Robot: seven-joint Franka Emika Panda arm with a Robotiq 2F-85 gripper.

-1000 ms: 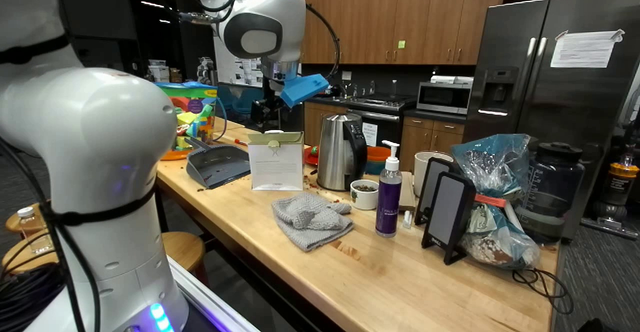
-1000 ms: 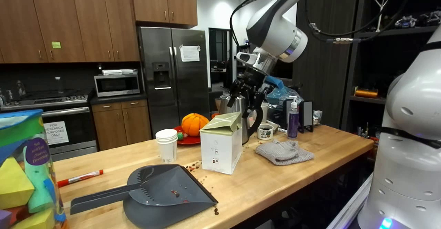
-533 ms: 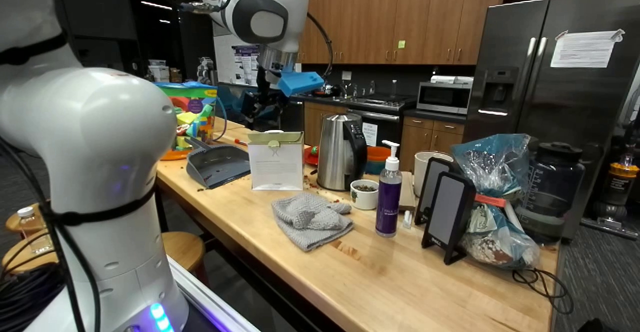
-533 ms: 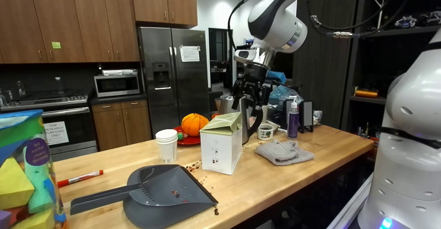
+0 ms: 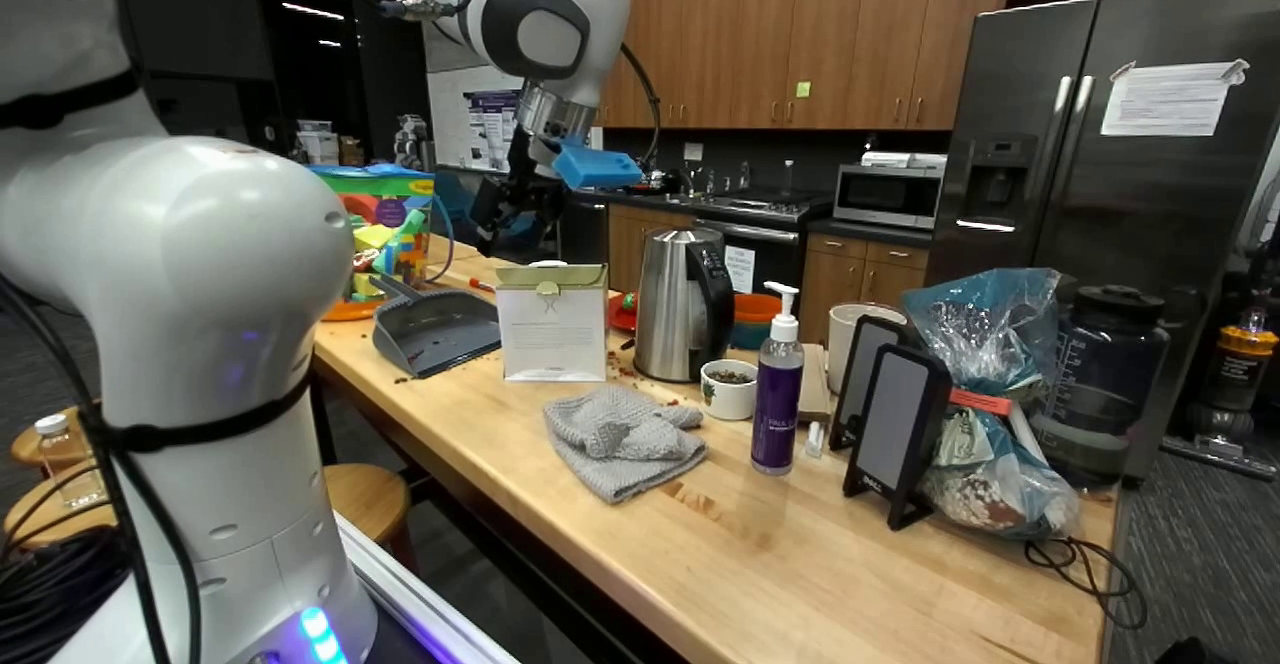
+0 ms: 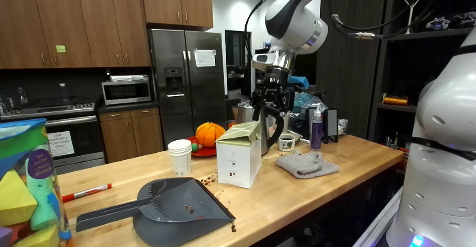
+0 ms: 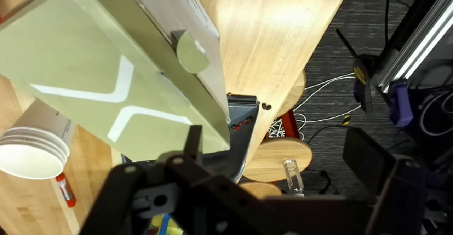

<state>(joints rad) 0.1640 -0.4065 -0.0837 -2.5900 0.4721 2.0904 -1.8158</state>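
Note:
My gripper (image 7: 281, 146) is open in the wrist view, its two dark fingers (image 7: 368, 157) wide apart with nothing between them. The nearest object is a white box with a green folded top (image 7: 88, 68), upright on the wooden counter; the left fingertip overlaps its top edge there, and I cannot tell whether it touches. In an exterior view the gripper (image 5: 517, 214) hangs above and behind the box (image 5: 553, 329). A grey dustpan (image 6: 178, 209) with a few dark and red bits lies beside the box. Stacked white paper cups (image 6: 180, 157) stand near it.
A steel kettle (image 5: 670, 304) stands close to the box. Along the counter are a grey cloth (image 5: 625, 439), a purple pump bottle (image 5: 778, 394), a small pot (image 5: 728, 389) and speakers (image 5: 895, 429). A pumpkin (image 6: 210, 134), red marker (image 6: 87, 192) and toy bag (image 6: 31, 187) are also around.
The arm has shifted slightly and the wrist has turned, so the gripper now hangs more upright in an exterior view. The box and other counter items have not moved.

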